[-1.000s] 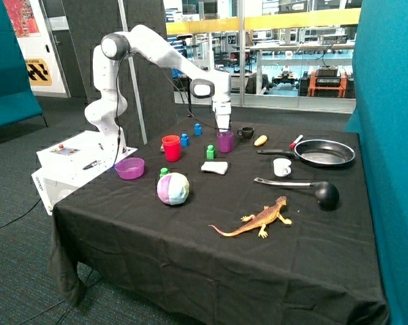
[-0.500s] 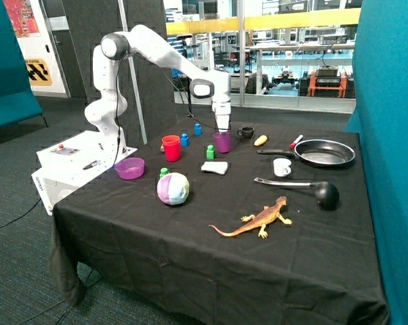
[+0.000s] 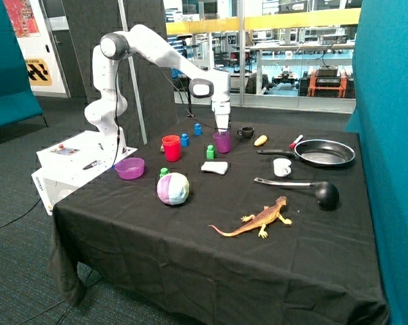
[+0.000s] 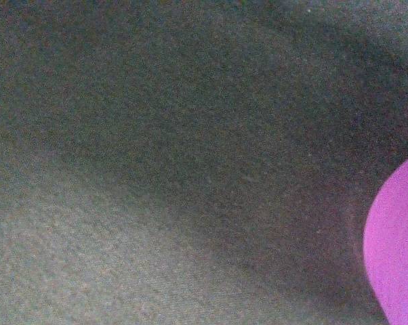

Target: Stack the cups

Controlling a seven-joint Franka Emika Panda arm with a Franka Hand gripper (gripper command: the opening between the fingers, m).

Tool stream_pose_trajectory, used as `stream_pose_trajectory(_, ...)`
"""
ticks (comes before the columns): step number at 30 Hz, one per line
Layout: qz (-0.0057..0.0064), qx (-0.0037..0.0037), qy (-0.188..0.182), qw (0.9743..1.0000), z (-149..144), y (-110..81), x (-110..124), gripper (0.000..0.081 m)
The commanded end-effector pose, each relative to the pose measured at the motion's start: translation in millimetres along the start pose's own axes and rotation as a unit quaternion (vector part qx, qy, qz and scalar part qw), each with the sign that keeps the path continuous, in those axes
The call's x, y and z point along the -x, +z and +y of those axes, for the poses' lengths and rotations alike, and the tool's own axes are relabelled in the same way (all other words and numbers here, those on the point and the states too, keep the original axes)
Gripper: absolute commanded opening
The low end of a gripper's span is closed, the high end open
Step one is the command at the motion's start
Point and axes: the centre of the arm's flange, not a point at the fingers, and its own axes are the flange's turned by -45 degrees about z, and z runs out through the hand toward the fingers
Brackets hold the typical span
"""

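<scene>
A translucent purple cup (image 3: 222,142) stands upright on the black tablecloth, near the green block (image 3: 210,152). My gripper (image 3: 221,129) comes down onto its rim from above and holds it. The red cup (image 3: 171,147) stands upright on the cloth, a short way off toward the arm's base. In the wrist view I see only the black cloth and a curved pink-purple surface (image 4: 397,250) at the frame's edge, most likely the held cup.
Around the cups are blue blocks (image 3: 184,139), a white folded item (image 3: 215,167) and a black mug (image 3: 246,133). Nearer the front lie a purple bowl (image 3: 129,168), a pastel ball (image 3: 173,188), a toy lizard (image 3: 255,221), a ladle (image 3: 326,194), a white mug (image 3: 282,166) and a pan (image 3: 324,153).
The gripper and the purple cup have shifted slightly toward the red cup. Nothing else moved.
</scene>
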Motion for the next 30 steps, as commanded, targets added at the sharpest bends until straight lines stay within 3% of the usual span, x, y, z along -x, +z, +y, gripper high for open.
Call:
stream_pose_trajectory(1,-0.0003,-0.00223,-0.003,1.0000,2.8,-9.1,-1.5,0.0000)
stream_pose_trajectory(8,-0.0003,-0.00223,-0.002,1.0000,8.4,-37.5,-5.8,0.0000)
stream_pose_trajectory(15,-0.0003,-0.00223,-0.004,1.0000,12.0,-49.7,-4.3,0.0000)
stream_pose_trajectory(30,-0.0003,-0.00223,-0.003,1.0000,26.2,-88.0,20.8,0.0000)
